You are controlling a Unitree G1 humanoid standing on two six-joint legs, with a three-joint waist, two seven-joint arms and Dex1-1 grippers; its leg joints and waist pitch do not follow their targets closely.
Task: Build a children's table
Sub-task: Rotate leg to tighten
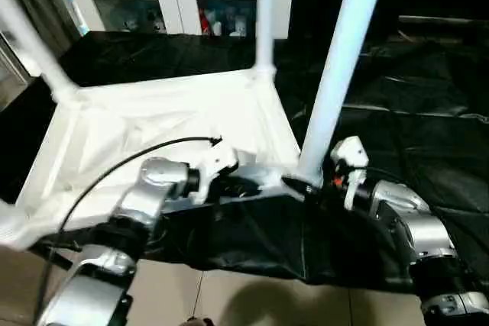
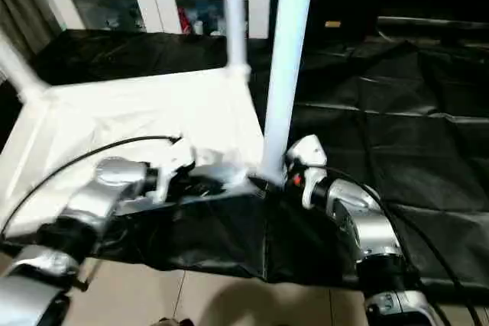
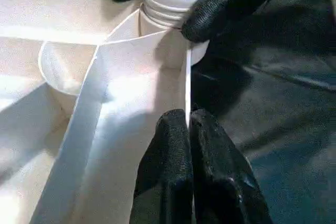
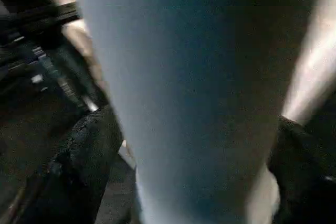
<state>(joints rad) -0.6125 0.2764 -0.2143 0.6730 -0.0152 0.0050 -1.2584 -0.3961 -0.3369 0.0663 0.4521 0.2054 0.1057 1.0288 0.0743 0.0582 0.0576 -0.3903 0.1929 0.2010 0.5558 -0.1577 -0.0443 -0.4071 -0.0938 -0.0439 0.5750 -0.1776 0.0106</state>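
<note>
step: you're seating the near-corner leg [image 1: 336, 74] in its socket [image 3: 173, 3] on the upturned table top [image 1: 153, 127]. Judgement: keep the leg plumb and push straight down its axis; any lean will bind it at the socket's ribbed neck.

hold-down: keep your left fingers [image 3: 189, 171] pinned on the edge wall [image 3: 187, 77] so the top can't slide on the black sheet [image 1: 397, 97] while you press.

left fingers: closed together, pinching the thin edge wall of the top; the corner socket sits just beyond the fingertips.

right fingers: [image 4: 89, 166] spread wide, one either side of the leg's lower end, with the tube between them. Left wrist view shows one black fingertip against the socket neck. Can't tell if they actually grip the leg or just bracket it.

table: top lies underside up on the black sheet; two more legs [image 1: 265, 13] already stand in the far corners.

risk: judgement – if you let go before the leg is fully home, it may tip. Check it's seated first.
</note>
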